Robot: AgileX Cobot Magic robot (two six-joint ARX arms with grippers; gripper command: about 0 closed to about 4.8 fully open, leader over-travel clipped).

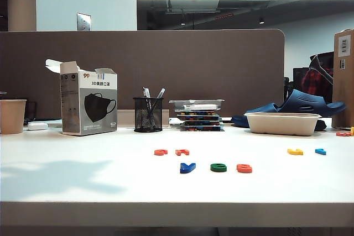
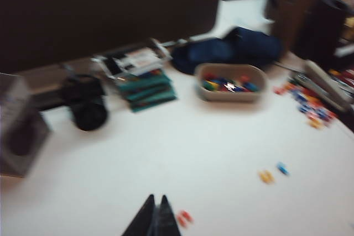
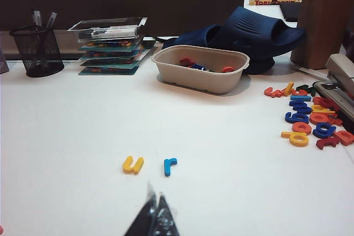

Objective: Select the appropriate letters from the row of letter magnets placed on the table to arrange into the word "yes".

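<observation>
Both grippers read as closed from my station. Left gripper (image 2: 156, 216): its two dark fingertips meet in a point at the edge of the left wrist view, nothing between them, hovering above the table (image 2: 182, 142). Right gripper (image 3: 154, 216): fingertips likewise pressed together, empty, above bare tabletop near the yellow letter (image 3: 133, 164) and the light blue letter (image 3: 169, 166). Neither arm appears in the exterior view.

Task letters, exterior view: dark blue Y (image 1: 187, 167), green E (image 1: 218, 167) and orange-red S (image 1: 244, 168) lie in one row towards the front of the table, Y on the left, E in the middle, S on the right, close together; I cannot tell whether they touch. Behind them sit two more orange-red letters (image 1: 160, 152), side by side. Yellow and light blue lie well apart to the right.

Count on open tabletop: seven letters, three orange-red, one each of dark blue, green, yellow, light blue.

Hard to read: the left wrist view is blurred; only two orange-red letters, the yellow and the light blue show as smudges. The beige tray (image 3: 202, 69) holds further letters, too jumbled to count. A loose pile of letters (image 3: 310, 117) lies beside it, partly cut off at the frame edge. The right wrist view does not show the Y, E, S row.
</observation>
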